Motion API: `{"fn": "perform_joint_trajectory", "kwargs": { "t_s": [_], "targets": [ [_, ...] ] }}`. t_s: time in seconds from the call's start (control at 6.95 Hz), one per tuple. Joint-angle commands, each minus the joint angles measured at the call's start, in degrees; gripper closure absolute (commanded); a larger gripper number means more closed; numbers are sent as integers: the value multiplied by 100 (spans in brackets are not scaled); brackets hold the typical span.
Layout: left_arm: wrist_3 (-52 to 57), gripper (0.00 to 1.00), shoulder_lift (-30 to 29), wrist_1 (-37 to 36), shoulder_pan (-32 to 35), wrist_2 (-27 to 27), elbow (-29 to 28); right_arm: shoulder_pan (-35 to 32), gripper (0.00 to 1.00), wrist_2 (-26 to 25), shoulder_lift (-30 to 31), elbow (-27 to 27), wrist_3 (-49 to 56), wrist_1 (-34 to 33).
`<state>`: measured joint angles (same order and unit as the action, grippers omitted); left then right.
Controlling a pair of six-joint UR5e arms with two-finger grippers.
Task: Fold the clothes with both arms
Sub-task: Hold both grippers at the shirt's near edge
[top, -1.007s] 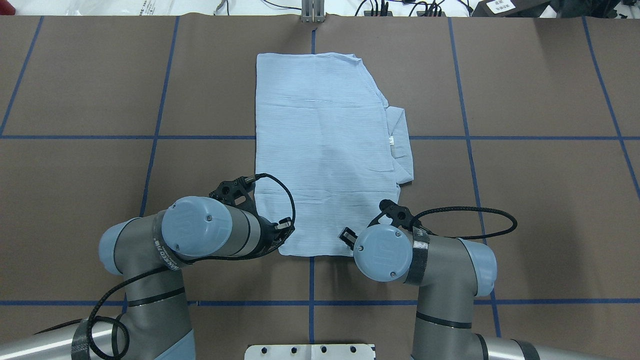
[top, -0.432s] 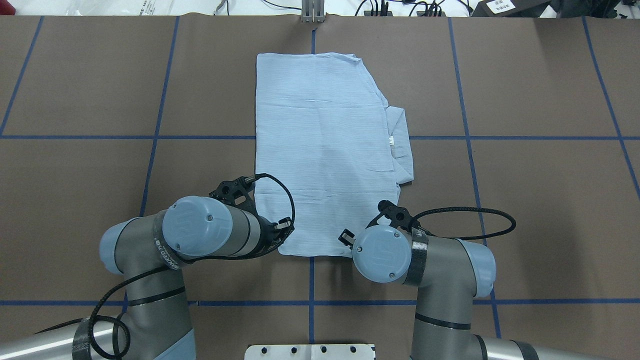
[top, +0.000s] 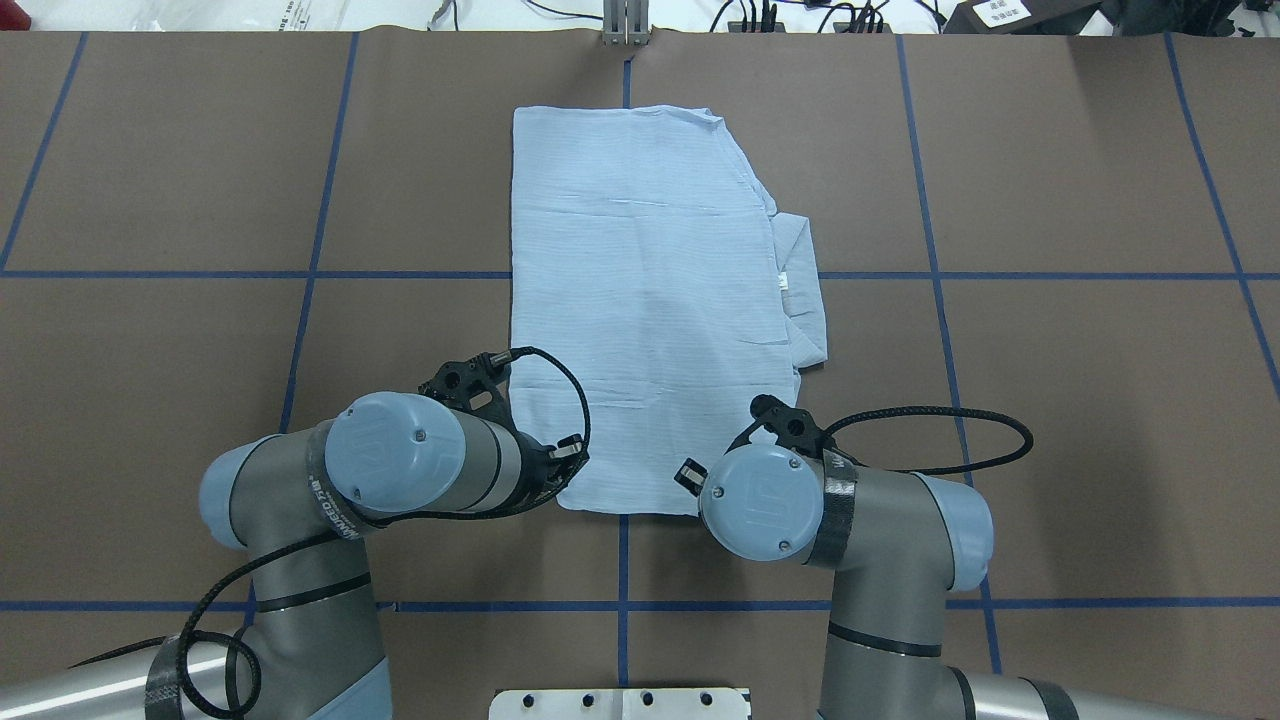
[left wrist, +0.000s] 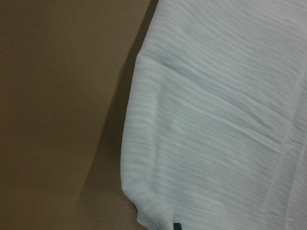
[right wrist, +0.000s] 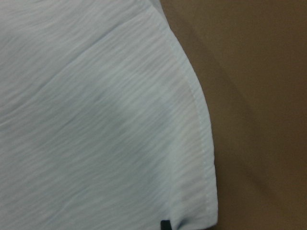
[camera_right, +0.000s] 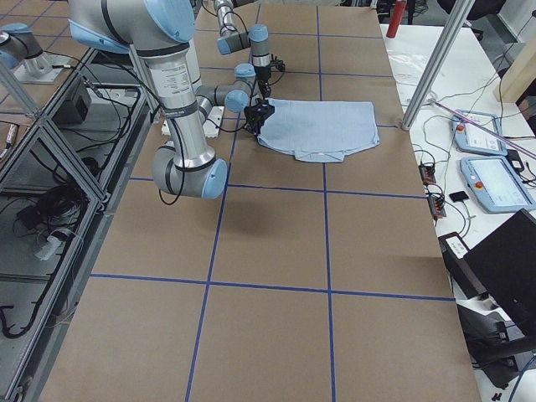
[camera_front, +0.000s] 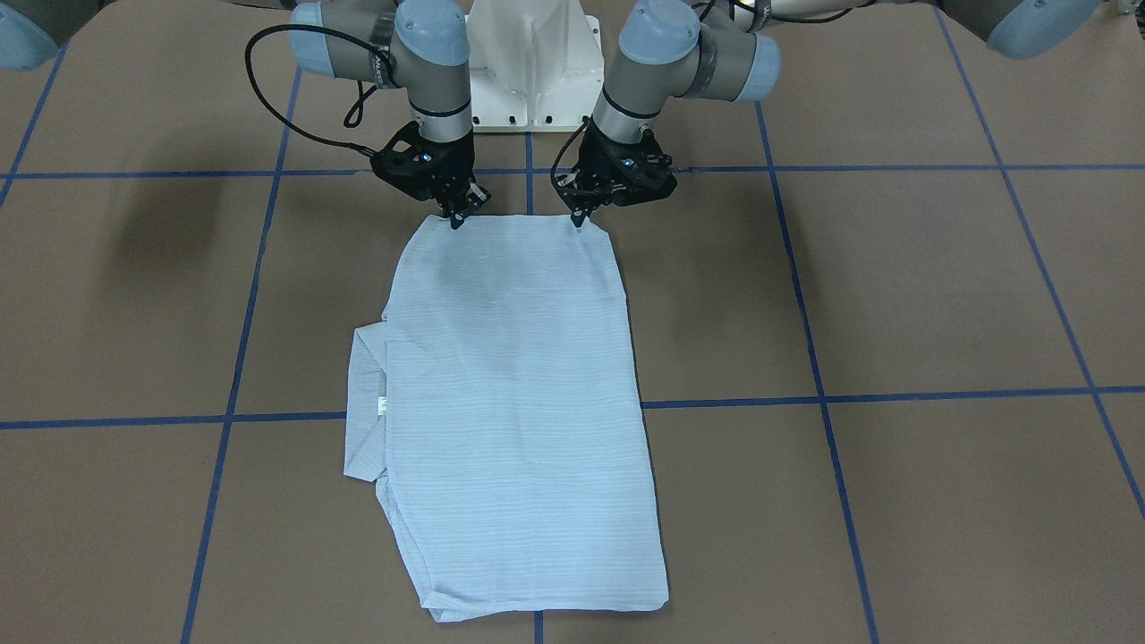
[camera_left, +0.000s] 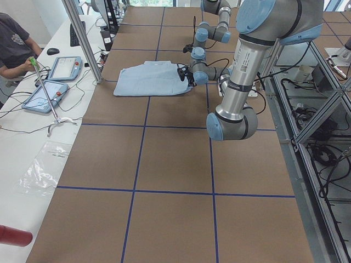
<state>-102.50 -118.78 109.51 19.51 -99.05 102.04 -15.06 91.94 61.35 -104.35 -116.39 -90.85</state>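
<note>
The light-blue shirt (camera_front: 519, 402) lies folded into a long rectangle in the middle of the table, also in the overhead view (top: 650, 300). Its collar part (top: 805, 300) sticks out on my right side. My left gripper (camera_front: 580, 221) is at the shirt's near left corner and my right gripper (camera_front: 454, 219) at its near right corner. The left is shut and the right is still closing on the shirt's hem. Both wrist views show fabric (left wrist: 216, 120) (right wrist: 96, 120) and brown table, with a dark fingertip at the bottom edge. In the overhead view the wrists hide both grippers.
The brown table is marked with a grid of blue tape lines (top: 620, 560). The white pedestal base (camera_front: 528, 54) stands behind the grippers. A metal post (top: 625, 25) stands at the far edge. An operators' bench with tablets (camera_left: 55, 76) runs beyond it.
My right arm's wrist has shifted slightly left and towards the shirt. My left arm and the shirt have not visibly moved.
</note>
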Motion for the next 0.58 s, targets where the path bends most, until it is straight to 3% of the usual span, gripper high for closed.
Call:
{"fn": "perform_joint_trajectory", "kwargs": {
  "t_s": [0.0, 0.43],
  "targets": [
    [-33, 100, -5, 0, 0, 0, 0, -14, 100, -18, -9, -119, -59, -3],
    [11, 100, -75, -9, 0, -9, 52, -67, 100, 8, 52, -426, -42, 6]
  ]
}}
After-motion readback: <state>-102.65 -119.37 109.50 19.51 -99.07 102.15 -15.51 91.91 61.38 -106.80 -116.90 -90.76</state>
